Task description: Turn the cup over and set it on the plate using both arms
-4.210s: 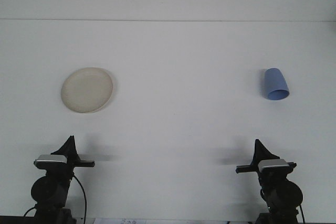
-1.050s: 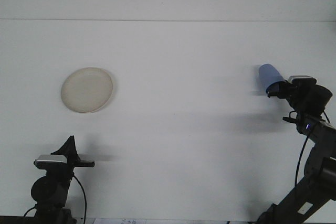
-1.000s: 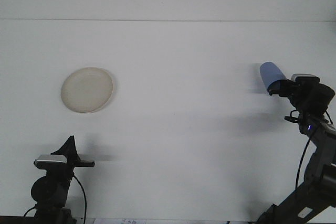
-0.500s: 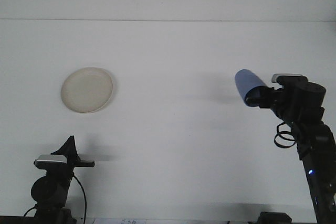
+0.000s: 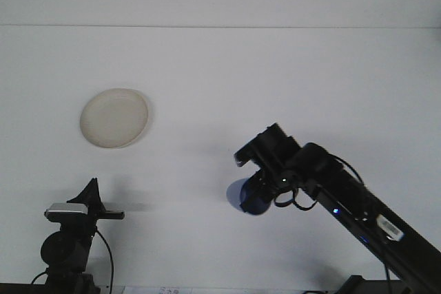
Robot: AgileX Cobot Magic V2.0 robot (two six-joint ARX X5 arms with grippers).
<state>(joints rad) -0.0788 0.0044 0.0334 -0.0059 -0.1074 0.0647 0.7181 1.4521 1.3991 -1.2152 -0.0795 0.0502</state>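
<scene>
Blue cup carried low over the middle of the white desk by the right end effector.

The right end effector is closed on the cup, which hangs under the arm's wrist; the arm hides much of it, so which way its mouth faces is hard to tell, though it seems turned partway over. The cream plate lies well apart, up on the left. The left end effector is parked near the front edge, holding nothing; it is closed. The flip and carry appear to be in hand; next probably comes setting the cup down upright on the desk with the right arm.
</scene>
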